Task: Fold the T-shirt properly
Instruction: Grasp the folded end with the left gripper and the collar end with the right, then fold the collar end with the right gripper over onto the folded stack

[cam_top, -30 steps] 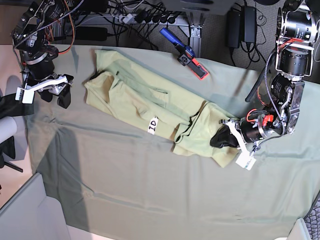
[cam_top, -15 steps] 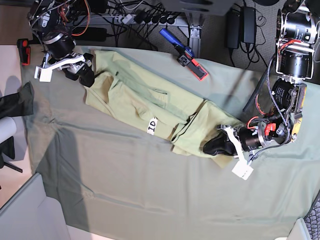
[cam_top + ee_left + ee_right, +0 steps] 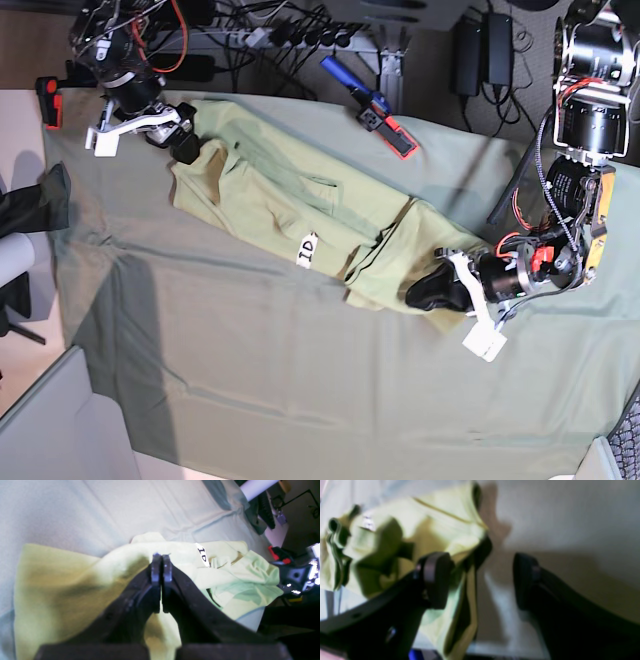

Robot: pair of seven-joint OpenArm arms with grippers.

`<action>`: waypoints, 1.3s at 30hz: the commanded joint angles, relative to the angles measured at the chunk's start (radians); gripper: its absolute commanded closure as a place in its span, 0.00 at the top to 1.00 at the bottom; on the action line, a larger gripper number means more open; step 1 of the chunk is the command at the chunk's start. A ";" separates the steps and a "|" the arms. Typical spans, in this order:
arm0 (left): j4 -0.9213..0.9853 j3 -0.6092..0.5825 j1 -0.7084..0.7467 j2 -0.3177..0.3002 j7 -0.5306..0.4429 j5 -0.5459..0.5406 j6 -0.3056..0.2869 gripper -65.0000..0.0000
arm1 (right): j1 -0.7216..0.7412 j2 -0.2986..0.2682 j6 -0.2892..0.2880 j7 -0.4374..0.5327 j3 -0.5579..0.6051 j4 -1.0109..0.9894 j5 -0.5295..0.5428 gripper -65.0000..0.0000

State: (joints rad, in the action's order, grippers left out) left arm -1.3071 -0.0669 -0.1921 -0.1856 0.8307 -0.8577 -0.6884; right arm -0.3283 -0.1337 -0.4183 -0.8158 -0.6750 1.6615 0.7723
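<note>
Left fingers [image 3: 161, 562] pinching T-shirt [image 3: 290, 205], right fingers [image 3: 437, 580] spread, over grey-green tablecloth [image 3: 300, 370].

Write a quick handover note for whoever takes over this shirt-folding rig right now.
Left gripper: shut, pinching the pale yellow-green cotton T-shirt at its end nearest that arm.
Right gripper: open, at the shirt's opposite end, one of its fingers over fabric, nothing held.
The shirt lies bunched diagonally on the grey-green tablecloth.
Done: no neat fold visible.
Left: spread it flat, then fold.
</note>
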 commanded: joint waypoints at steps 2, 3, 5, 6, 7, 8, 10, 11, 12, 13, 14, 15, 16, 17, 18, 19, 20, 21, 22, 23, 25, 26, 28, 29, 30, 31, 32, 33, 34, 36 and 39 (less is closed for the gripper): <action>-0.019 0.002 -0.023 -0.006 -0.010 -0.022 -0.010 0.00 | 0.015 -0.013 -0.017 0.011 0.021 0.001 0.013 0.59; -0.019 0.002 -0.021 -0.006 -0.010 -0.022 -0.010 0.00 | 0.016 -0.013 -0.017 0.011 0.034 -0.001 0.012 0.59; -0.019 0.002 -0.021 -0.006 -0.010 -0.022 -0.010 0.00 | 0.018 -0.013 -0.016 0.011 0.063 -0.001 0.012 0.59; -0.019 0.002 -0.021 -0.006 -0.010 -0.022 -0.010 0.00 | 0.018 -0.013 -0.016 0.011 0.078 -0.001 0.012 0.59; -0.019 0.002 -0.021 -0.006 -0.010 -0.022 -0.010 0.00 | 0.017 -0.013 -0.017 0.011 0.092 -0.002 0.012 0.59; -0.019 0.002 -0.021 -0.006 -0.010 -0.022 -0.010 0.00 | 0.017 -0.013 -0.017 0.010 0.105 -0.001 0.006 0.59; -0.019 0.002 -0.021 -0.006 -0.010 -0.022 -0.010 0.00 | 0.017 -0.013 -0.016 0.010 0.126 -0.001 -0.006 0.59; -0.019 0.002 -0.021 -0.006 -0.010 -0.021 -0.010 0.00 | 0.018 -0.013 -0.016 0.010 0.132 -0.001 -0.006 0.59; -0.019 0.002 -0.021 -0.006 -0.010 -0.021 -0.010 0.00 | 0.018 -0.013 -0.016 0.010 0.135 -0.001 -0.005 0.59; -0.019 0.002 -0.021 -0.006 -0.010 -0.021 -0.010 0.00 | 0.018 -0.013 -0.016 0.011 0.136 -0.001 -0.005 0.59; -0.019 0.002 -0.021 -0.006 -0.010 -0.021 -0.010 0.00 | 0.017 -0.013 -0.016 0.011 0.136 -0.001 -0.005 0.59; -0.019 0.002 -0.021 -0.006 -0.010 -0.021 -0.010 0.00 | 0.017 -0.013 -0.016 0.011 0.136 -0.001 -0.006 0.59; -0.019 0.002 -0.021 -0.006 -0.010 -0.021 -0.010 0.00 | 0.017 -0.013 -0.016 0.011 0.136 -0.001 -0.006 0.59; -0.019 0.002 -0.021 -0.006 -0.010 -0.021 -0.010 0.00 | 0.018 -0.013 -0.016 0.012 0.136 -0.001 -0.005 0.59; -0.019 0.002 -0.021 -0.006 -0.010 -0.021 -0.010 0.00 | 0.018 -0.013 -0.016 0.012 0.136 -0.001 -0.005 0.58; -0.019 0.002 -0.021 -0.006 -0.006 -0.022 -0.010 0.00 | 0.018 -0.013 -0.016 0.015 0.136 -0.001 -0.005 0.54; -0.019 0.002 -0.021 -0.006 0.010 -0.027 -0.010 0.00 | 0.018 -0.013 -0.016 0.023 0.136 -0.001 -0.005 0.46; -0.019 0.002 -0.023 -0.006 0.037 -0.045 -0.010 0.00 | 0.017 -0.013 -0.016 0.034 0.136 -0.001 -0.005 0.35; -0.021 0.002 -0.026 -0.007 0.071 -0.083 -0.010 0.00 | 0.018 -0.013 -0.016 0.043 0.136 -0.001 -0.005 0.23; -0.023 0.002 -0.030 -0.007 0.102 -0.127 -0.010 0.00 | 0.018 -0.013 -0.016 0.058 0.136 -0.001 -0.005 0.11; -0.026 0.002 -0.036 -0.011 0.135 -0.192 -0.010 0.00 | 0.018 -0.013 -0.016 0.080 0.136 -0.001 -0.006 0.00; -0.026 0.002 -0.041 -0.012 0.140 -0.198 -0.010 0.00 | 0.018 -0.013 -0.016 0.085 0.136 -0.001 -0.006 0.00; -0.028 0.002 -0.052 -0.012 0.140 -0.198 -0.010 0.00 | 0.017 -0.013 -0.016 0.086 0.135 -0.001 -0.006 0.00; -0.028 0.002 -0.058 -0.012 0.140 -0.198 -0.010 0.00 | 0.017 -0.013 -0.016 0.086 0.134 -0.001 -0.006 0.00; -0.029 0.002 -0.063 -0.012 0.140 -0.199 -0.010 0.00 | 0.017 -0.013 -0.016 0.086 0.133 -0.001 -0.006 0.00; -0.029 0.002 -0.067 -0.012 0.140 -0.200 -0.010 0.00 | 0.018 -0.014 -0.016 0.086 0.130 -0.001 -0.007 0.00; -0.029 0.002 -0.072 -0.012 0.142 -0.201 -0.010 0.00 | 0.018 -0.016 -0.016 0.087 0.129 -0.001 -0.006 0.00; -0.029 0.002 -0.074 -0.012 0.143 -0.201 -0.010 0.00 | 0.018 -0.016 -0.016 0.087 0.123 -0.002 -0.006 0.00; -0.029 0.002 -0.077 -0.012 0.143 -0.204 -0.010 0.00 | 0.018 -0.016 -0.016 0.087 0.116 -0.001 -0.006 0.00; -0.030 0.002 -0.077 -0.012 0.144 -0.217 -0.010 0.00 | 0.018 -0.016 -0.016 0.087 0.095 -0.001 -0.006 0.00; -0.033 0.008 -0.077 -0.012 0.147 -0.239 -0.010 0.00 | 0.018 -0.019 -0.016 0.087 0.048 -0.001 -0.006 0.00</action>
State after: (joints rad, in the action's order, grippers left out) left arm -1.3197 -0.0647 -0.2428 -0.1940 0.9943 -1.0698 -0.6880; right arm -0.3130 -0.1360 -0.4194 -0.7528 -0.6167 1.6470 0.7521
